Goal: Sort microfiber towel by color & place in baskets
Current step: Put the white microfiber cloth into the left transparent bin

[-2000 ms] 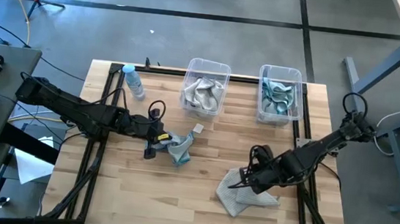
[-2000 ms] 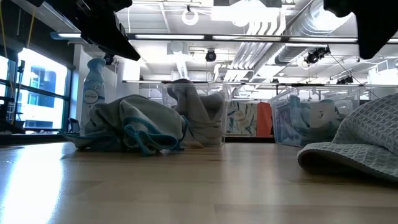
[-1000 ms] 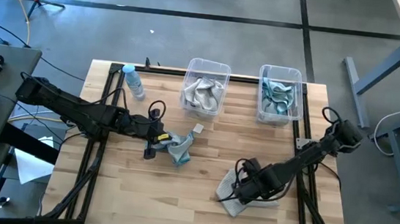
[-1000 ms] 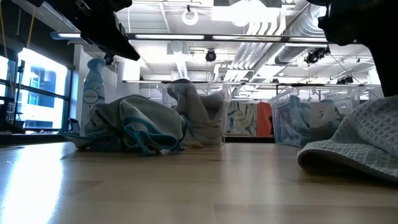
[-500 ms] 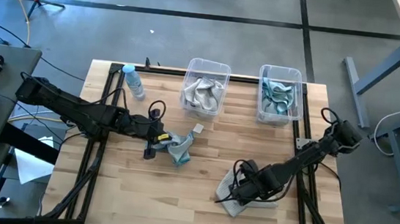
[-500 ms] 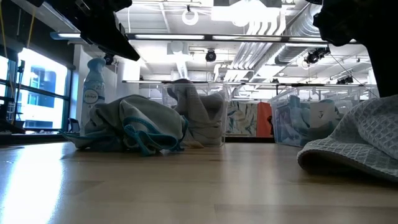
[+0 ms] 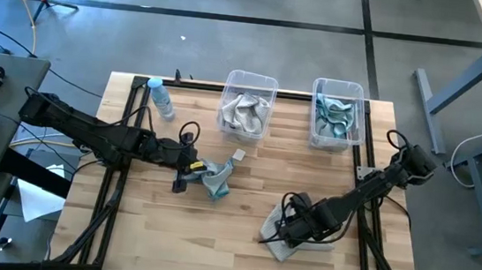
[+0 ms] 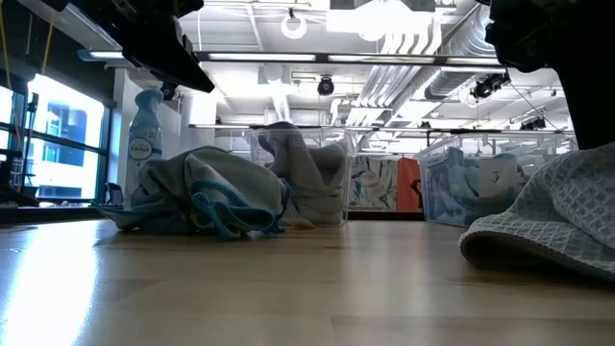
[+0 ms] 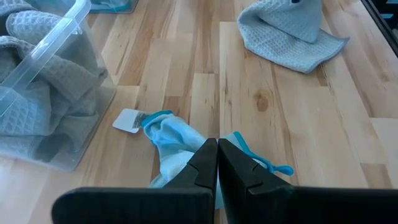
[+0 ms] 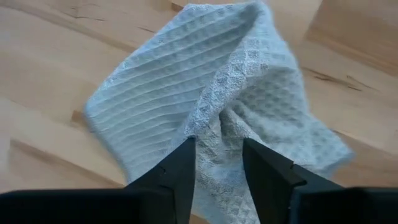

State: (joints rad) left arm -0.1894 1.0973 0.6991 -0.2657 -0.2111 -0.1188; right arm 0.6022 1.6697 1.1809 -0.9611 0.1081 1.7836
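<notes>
A pale grey waffle-weave towel (image 7: 300,240) lies crumpled near the front right of the wooden desk (image 7: 244,193), its long axis running from the front-left toward the back-right, with a corner pointing to the desk's front edge. The right tool (image 7: 287,229) is coming down above this towel; in the right wrist view its two fingers (image 10: 178,169) are spread, with a raised fold of the grey cloth (image 10: 231,106) below them.

Left of centre, a light blue-teal towel (image 7: 213,179) sits in a small heap, its long axis roughly left to right, a white tag (image 7: 238,154) sticking out toward the back. The left tool (image 7: 186,170) hovers well above the heap's left part; in the left wrist view its fingers (image 9: 200,167) are pressed together over the blue cloth (image 9: 168,135).

At the back of the desk stand two clear baskets, well apart. The left basket (image 7: 270,85) holds grey towels (image 7: 243,111); the right basket (image 7: 359,93) holds blue-teal towels (image 7: 336,113). A small plastic spray bottle (image 7: 161,97) stands near the back-left corner.
</notes>
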